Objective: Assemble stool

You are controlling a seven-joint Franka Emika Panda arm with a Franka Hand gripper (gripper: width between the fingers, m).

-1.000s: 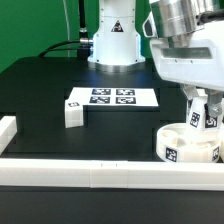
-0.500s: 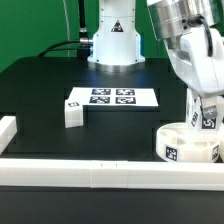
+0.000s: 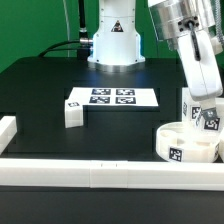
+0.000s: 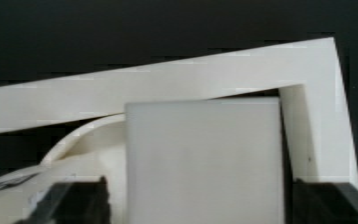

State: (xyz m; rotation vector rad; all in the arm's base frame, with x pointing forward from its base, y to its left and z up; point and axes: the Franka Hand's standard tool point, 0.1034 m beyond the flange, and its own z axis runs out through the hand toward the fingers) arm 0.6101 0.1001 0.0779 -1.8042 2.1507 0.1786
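Leg (image 3: 209,121) stands on end in the seat (image 3: 186,146), long axis roughly vertical, tagged face toward the camera; seat sits low at the exterior view's right, near the rail (image 3: 100,172); fingers (image 4: 82,203) flank the leg, clamped or slack I cannot tell; black tabletop (image 3: 110,135), green wall behind.

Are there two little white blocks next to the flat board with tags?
No, only one small white block sits beside the marker board.
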